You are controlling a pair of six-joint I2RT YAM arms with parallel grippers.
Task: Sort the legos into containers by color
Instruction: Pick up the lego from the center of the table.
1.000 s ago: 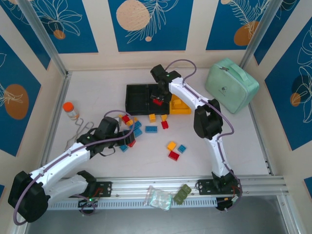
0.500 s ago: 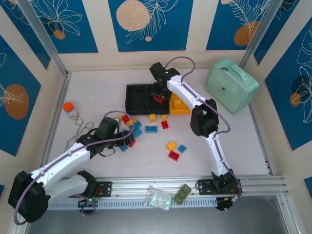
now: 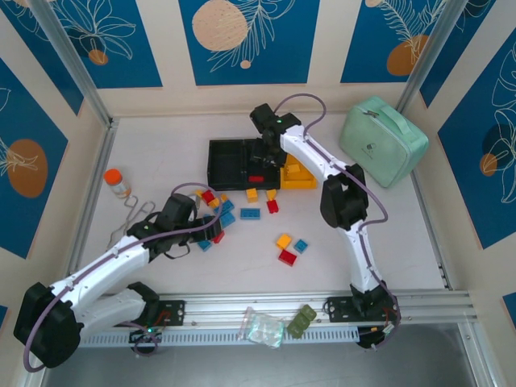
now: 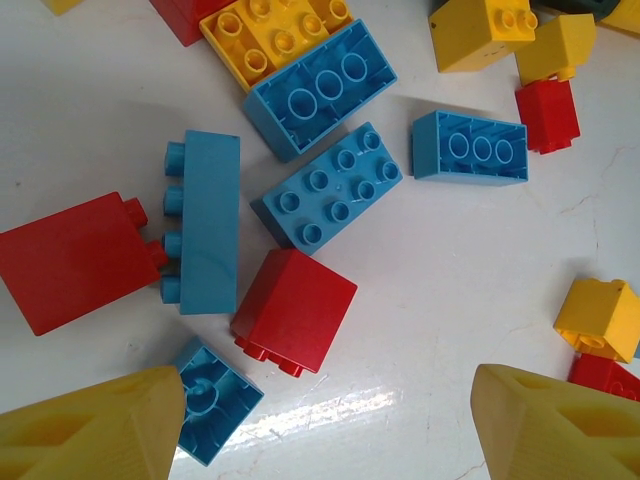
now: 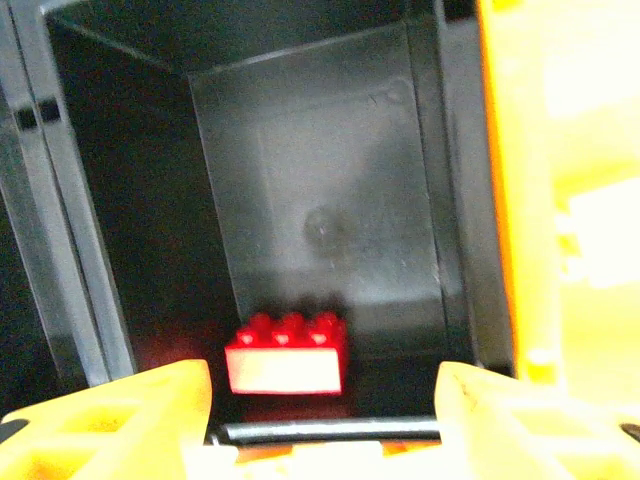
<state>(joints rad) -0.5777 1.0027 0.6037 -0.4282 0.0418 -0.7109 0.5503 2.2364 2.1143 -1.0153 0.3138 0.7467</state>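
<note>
Three joined containers stand at the back: two black bins (image 3: 226,161) and a yellow one (image 3: 297,173). My right gripper (image 3: 263,156) (image 5: 325,412) hangs open over the middle black bin (image 5: 330,200). A red lego (image 5: 287,355) (image 3: 255,178) lies loose on that bin's floor, apart from both fingers. My left gripper (image 3: 211,230) (image 4: 330,420) is open, low over a heap of red, blue and yellow legos. A red brick (image 4: 295,310) lies just ahead of its fingers and a small blue brick (image 4: 210,400) lies below the left fingertip (image 4: 95,430).
More loose bricks lie mid-table: yellow (image 3: 283,240), blue (image 3: 301,245), red (image 3: 287,257), blue (image 3: 250,214). A mint-green case (image 3: 383,139) sits back right, an orange-capped bottle (image 3: 118,182) at the left. A plastic bag (image 3: 262,326) rests on the front rail.
My right gripper opened and the red brick it held dropped to the floor of the middle black bin. The left arm has not moved.
</note>
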